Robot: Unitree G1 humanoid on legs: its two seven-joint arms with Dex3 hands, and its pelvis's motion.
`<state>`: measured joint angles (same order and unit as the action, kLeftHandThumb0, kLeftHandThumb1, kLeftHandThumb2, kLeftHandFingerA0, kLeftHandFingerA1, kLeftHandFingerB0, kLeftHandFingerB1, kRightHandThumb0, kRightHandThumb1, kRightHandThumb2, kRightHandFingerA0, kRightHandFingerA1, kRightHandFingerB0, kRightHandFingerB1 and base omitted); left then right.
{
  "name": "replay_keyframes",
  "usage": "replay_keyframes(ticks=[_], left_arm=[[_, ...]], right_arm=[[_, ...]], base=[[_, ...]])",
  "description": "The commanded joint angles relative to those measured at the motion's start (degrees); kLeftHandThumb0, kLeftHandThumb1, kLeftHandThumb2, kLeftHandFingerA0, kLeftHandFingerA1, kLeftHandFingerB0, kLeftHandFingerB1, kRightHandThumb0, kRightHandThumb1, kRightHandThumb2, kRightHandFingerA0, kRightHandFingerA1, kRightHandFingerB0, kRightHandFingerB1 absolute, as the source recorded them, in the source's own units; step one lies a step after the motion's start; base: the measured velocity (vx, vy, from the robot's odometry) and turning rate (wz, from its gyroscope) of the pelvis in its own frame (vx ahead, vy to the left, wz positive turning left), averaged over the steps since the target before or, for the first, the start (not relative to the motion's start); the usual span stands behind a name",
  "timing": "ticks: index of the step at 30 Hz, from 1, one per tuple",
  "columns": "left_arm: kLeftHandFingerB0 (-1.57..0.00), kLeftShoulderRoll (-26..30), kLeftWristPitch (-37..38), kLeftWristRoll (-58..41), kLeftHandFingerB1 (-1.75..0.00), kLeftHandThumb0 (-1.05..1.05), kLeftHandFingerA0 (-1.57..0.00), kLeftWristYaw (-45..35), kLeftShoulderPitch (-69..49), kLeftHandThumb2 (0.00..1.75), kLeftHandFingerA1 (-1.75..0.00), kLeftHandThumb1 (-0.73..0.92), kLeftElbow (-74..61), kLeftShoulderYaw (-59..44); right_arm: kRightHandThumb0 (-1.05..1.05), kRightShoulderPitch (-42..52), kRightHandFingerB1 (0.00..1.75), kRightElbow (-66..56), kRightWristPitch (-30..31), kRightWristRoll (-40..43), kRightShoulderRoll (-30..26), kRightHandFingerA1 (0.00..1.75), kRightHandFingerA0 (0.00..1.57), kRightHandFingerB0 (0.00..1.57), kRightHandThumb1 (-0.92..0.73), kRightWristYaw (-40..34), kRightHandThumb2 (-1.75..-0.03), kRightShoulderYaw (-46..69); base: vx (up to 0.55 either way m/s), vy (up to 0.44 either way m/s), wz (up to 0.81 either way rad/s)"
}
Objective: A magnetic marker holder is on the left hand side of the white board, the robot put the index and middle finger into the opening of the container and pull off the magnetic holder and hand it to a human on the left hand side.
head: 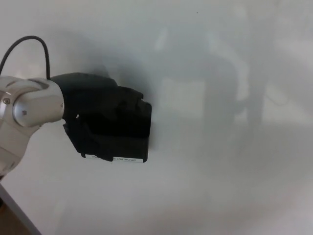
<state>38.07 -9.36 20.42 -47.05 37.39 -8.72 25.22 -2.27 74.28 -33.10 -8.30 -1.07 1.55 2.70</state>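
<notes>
The black magnetic marker holder (129,139) sits on the whiteboard (220,98), left of centre, with a white label strip along its bottom edge. My left hand (95,105) comes in from the left on a white wrist and covers the holder's upper left part. Its fingers (128,99) curl down over the top rim into the opening, and the thumb lies along the holder's left side. The hand is closed on the holder, which still looks flat against the board. My right hand does not show.
The glossy whiteboard fills nearly the whole view, with faint reflections at the right. A black cable (29,44) loops above my left wrist. The board's lower frame edge (17,210) runs across the bottom left corner.
</notes>
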Motion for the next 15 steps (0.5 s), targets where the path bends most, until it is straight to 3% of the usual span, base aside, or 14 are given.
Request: replay_keyframes(ticks=[1,3,4,5,6,7,9,10,12,13,14,15], left_arm=[[-0.22,-1.17,-6.73,4.01,-0.39,-0.68,-0.28,-5.52,3.19,0.74,-0.42,0.41,1.27,3.02],[-0.22,-1.39,-7.24,4.23,-0.39,-0.68,-0.28,-5.94,3.47,0.74,-0.42,0.41,1.33,3.35],[-0.24,-1.72,-8.42,4.19,-0.29,-0.62,-0.43,-7.48,4.15,0.56,-0.36,0.51,1.51,4.19],[-0.24,-1.85,-8.91,4.44,-0.31,-0.61,-0.54,-8.14,4.49,0.58,-0.42,0.46,1.67,4.75],[-0.24,-1.98,-9.37,4.80,-0.31,-0.61,-0.54,-8.70,4.80,0.58,-0.42,0.46,1.81,5.28],[-0.21,-2.02,-9.86,4.99,-0.38,-0.67,-0.52,-9.23,5.01,0.73,-0.50,0.45,1.88,5.61],[-0.21,-2.09,-10.43,5.22,-0.38,-0.67,-0.52,-9.86,5.21,0.73,-0.50,0.45,1.93,5.88],[-0.25,-2.25,-11.15,5.09,-0.30,-0.56,-0.58,-10.32,5.25,0.56,-0.44,0.46,2.04,5.89],[-0.25,-2.39,-12.42,4.79,-0.30,-0.54,-0.57,-11.31,5.38,0.56,-0.43,0.46,2.28,5.94],[-0.26,-2.33,-13.02,4.84,-0.30,-0.53,-0.52,-11.76,5.36,0.55,-0.41,0.48,2.21,6.03],[-0.26,-2.26,-13.63,4.99,-0.30,-0.53,-0.52,-12.20,5.32,0.55,-0.41,0.48,2.06,6.13],[-0.27,-2.20,-14.09,5.08,-0.30,-0.53,-0.52,-12.43,5.21,0.55,-0.41,0.47,1.95,6.19]], right_arm=[[-0.61,0.26,0.28,0.19,-0.67,0.69,-0.86,0.41,0.44,0.20,-0.77,0.48,-0.63,0.44],[-0.61,0.26,0.28,0.20,-0.69,0.68,-0.86,0.41,0.44,0.20,-0.77,0.48,-0.63,0.45],[-0.62,0.39,0.27,0.17,-0.98,0.25,-1.08,0.41,0.44,0.20,-0.77,0.08,-0.63,0.12],[-0.61,0.42,0.28,0.16,-0.97,0.31,-1.06,0.40,0.43,0.20,-0.77,0.07,-0.63,0.16],[-0.61,0.42,0.28,0.15,-0.89,0.47,-1.00,0.40,0.43,0.20,-0.77,0.14,-0.63,0.27],[-0.60,0.44,0.28,0.14,-0.93,0.56,-0.98,0.41,0.43,0.20,-0.77,0.24,-0.63,0.33],[-0.60,0.48,0.28,0.12,-1.01,0.62,-0.96,0.41,0.43,0.20,-0.77,0.34,-0.63,0.37],[-0.60,0.49,0.27,0.09,-1.02,0.48,-0.99,0.40,0.43,0.20,-0.77,0.16,-0.63,0.26],[-0.60,0.46,0.27,0.08,-0.96,0.42,-0.98,0.40,0.43,0.19,-0.78,0.06,-0.64,0.19],[-0.64,0.45,0.41,0.09,-0.91,0.60,-0.93,0.53,0.35,0.13,-0.62,0.30,-0.94,0.32],[-0.64,0.43,0.41,0.10,-0.87,0.83,-0.87,0.53,0.35,0.13,-0.62,0.59,-0.94,0.49],[-0.60,0.44,0.28,0.12,-0.91,0.91,-0.83,0.40,0.42,0.20,-0.77,0.63,-0.64,0.56]], base=[[0.00,0.000,0.00],[0.00,0.000,0.00],[0.00,0.000,0.00],[0.00,0.000,0.00],[0.00,0.000,0.00],[0.00,0.000,0.00],[0.00,0.000,0.00],[0.00,0.000,0.00],[0.00,0.000,0.00],[0.00,0.000,0.00],[0.00,0.000,0.00],[0.00,0.000,0.00]])
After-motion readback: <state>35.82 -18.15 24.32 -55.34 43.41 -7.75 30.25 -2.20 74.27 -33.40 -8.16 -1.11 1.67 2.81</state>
